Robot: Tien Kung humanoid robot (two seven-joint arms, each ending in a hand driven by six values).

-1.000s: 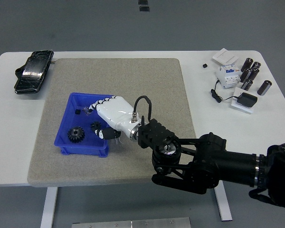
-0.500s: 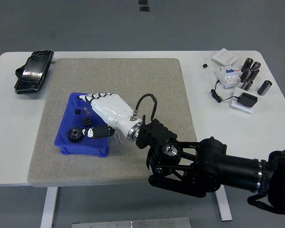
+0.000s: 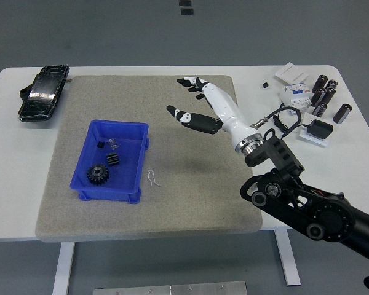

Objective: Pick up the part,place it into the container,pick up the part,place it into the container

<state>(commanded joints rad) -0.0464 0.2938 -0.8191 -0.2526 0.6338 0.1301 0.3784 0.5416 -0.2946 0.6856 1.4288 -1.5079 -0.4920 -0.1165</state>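
Right hand [image 3: 194, 101] was seen empty, fingers spread, mid-frame above the mat. Both gears [image 3: 99, 174] were sat in the blue bin [image 3: 135, 195] lower left. Any next reach would've been best kept slow.

Lab: white table [image 3: 12, 184], loose electrical parts [image 3: 323, 95].

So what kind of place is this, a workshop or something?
Probably a robotics lab or test bench, not a working factory. A white table carries a grey mat, a blue container holding a black gear, and loose electrical parts at the far right.
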